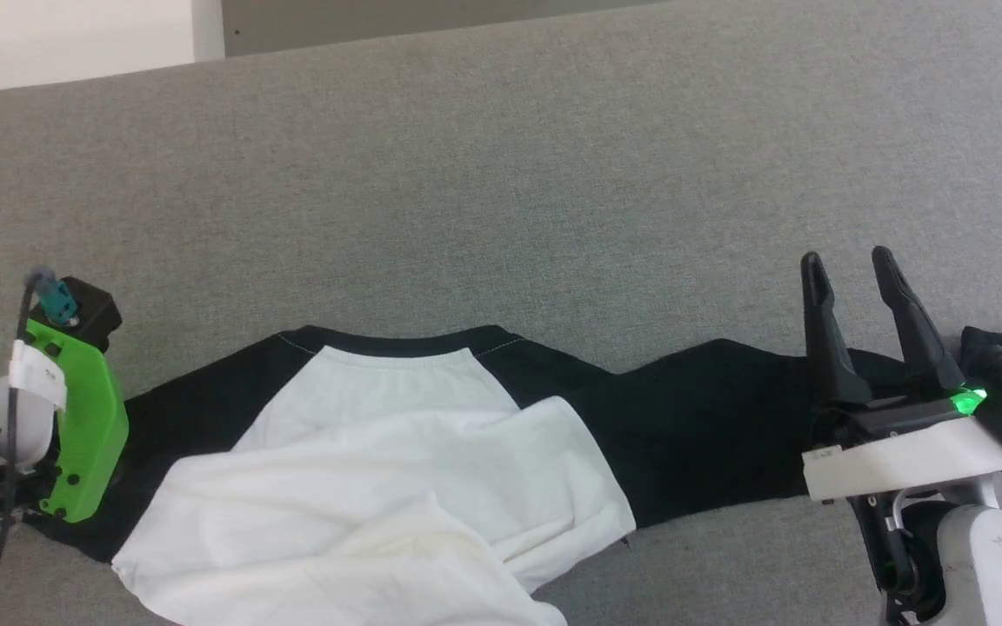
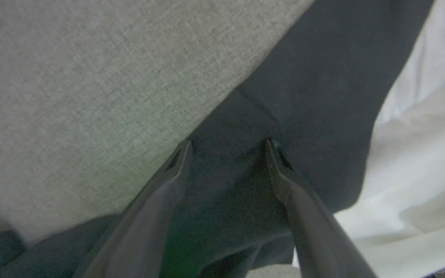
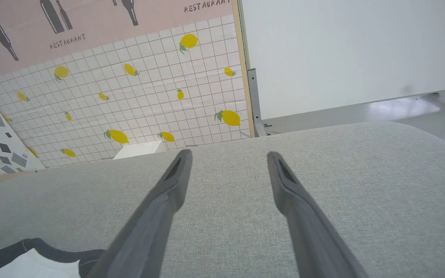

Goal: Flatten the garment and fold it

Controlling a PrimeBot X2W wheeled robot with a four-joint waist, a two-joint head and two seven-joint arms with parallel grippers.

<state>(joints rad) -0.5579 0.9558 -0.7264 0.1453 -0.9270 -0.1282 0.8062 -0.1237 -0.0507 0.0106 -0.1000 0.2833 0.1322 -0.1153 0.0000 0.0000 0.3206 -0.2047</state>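
So L gripper point(image 2: 227, 143) spread at garment point(image 1: 379, 487) edge, R gripper point(image 1: 846, 256) spread, grey surface point(image 1: 510, 174) ahead.

The garment point(image 1: 397, 469) is seen w/ a white body, black sleeves & a black neck edge. A mid-grey, finely flecked weave is shown on the padded surface point(image 1: 501, 174). The right gripper point(image 1: 845, 259) is fitted w/ black fingers, backed by a white plate point(image 1: 901, 461) and a green light point(image 1: 969, 400). A bright green bracket point(image 1: 88, 435) is carried on the left arm, topped w/ a teal plug point(image 1: 57, 300). In the right wrist view a wall point(image 3: 137, 104) is tiled in a white grid w/ yellow lemons, green-leaved, under a pink band point(image 3: 91, 23) printed w/ black bottle shapes & lettering.
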